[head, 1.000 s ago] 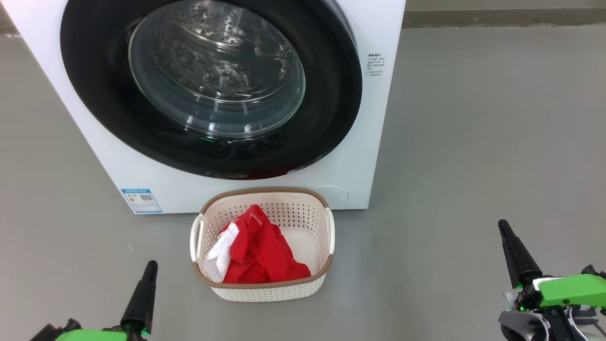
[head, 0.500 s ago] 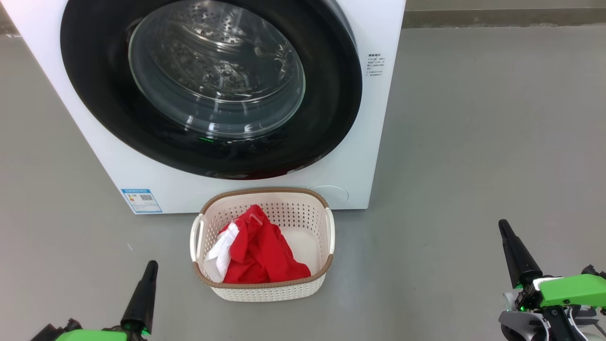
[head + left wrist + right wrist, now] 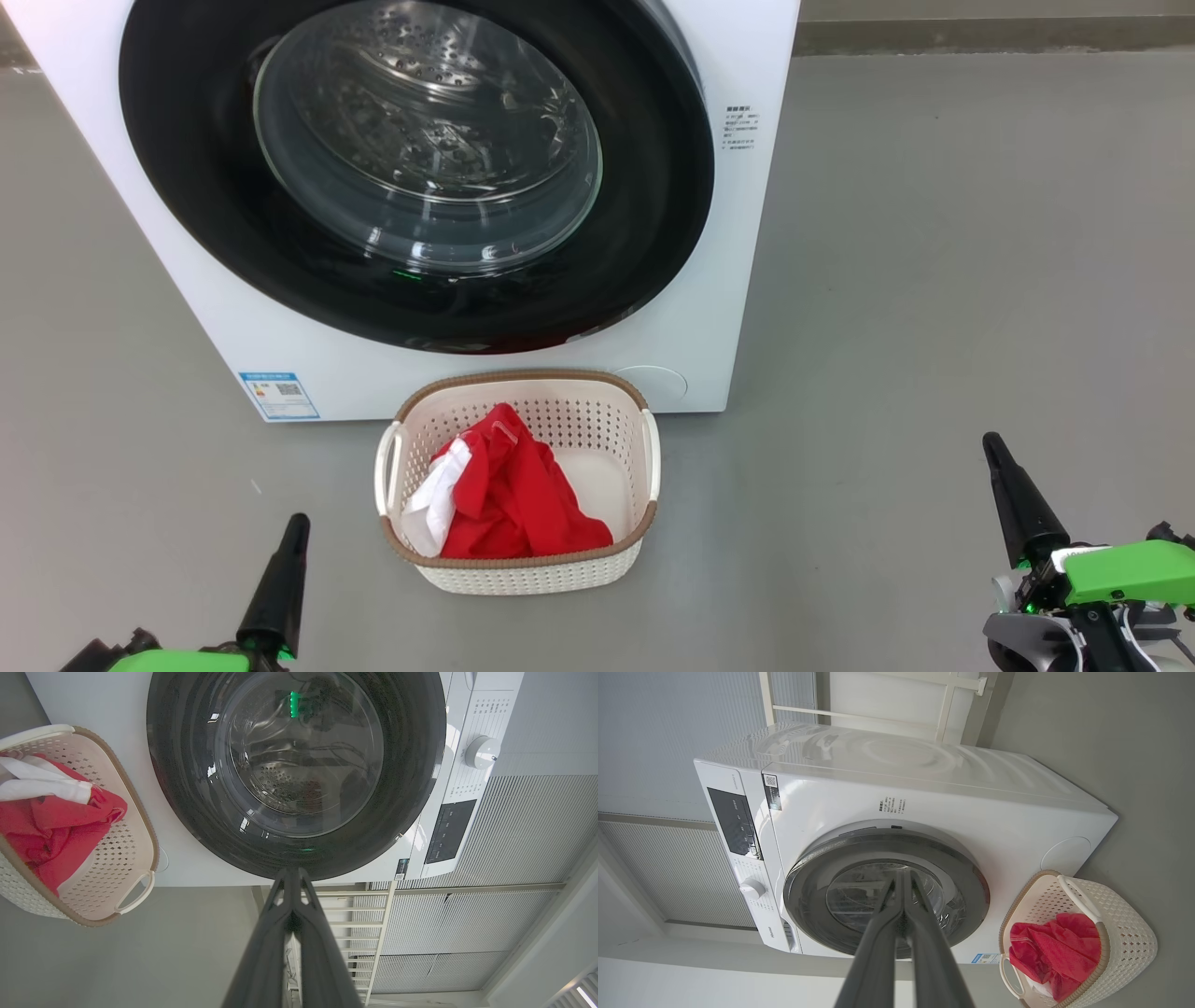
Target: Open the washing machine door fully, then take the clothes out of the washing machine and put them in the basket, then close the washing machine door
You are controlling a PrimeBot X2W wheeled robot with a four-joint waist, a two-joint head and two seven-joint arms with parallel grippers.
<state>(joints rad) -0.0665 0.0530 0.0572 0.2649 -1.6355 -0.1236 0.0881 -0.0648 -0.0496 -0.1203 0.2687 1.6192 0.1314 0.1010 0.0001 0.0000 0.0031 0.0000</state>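
Observation:
The white washing machine (image 3: 709, 280) stands ahead with its black-rimmed round door (image 3: 177, 168) shut flat against the front; the steel drum shows through the glass. On the floor in front of it sits the cream basket (image 3: 523, 574) with the red and white clothes (image 3: 509, 499) inside. My left gripper (image 3: 297, 525) is shut at the lower left, well short of the basket, holding nothing. At the lower right my right gripper (image 3: 991, 444) is also shut and holds nothing. Both wrist views look along closed fingers (image 3: 290, 877) (image 3: 902, 877) at the door (image 3: 187, 788) (image 3: 971, 896) and the basket (image 3: 135, 896) (image 3: 1125, 933).
Grey floor (image 3: 934, 280) spreads to the right of the machine and around the basket. A blue label sticker (image 3: 278, 395) sits on the machine's lower left front. A white rack (image 3: 355, 924) and ribbed wall panels stand beside the machine.

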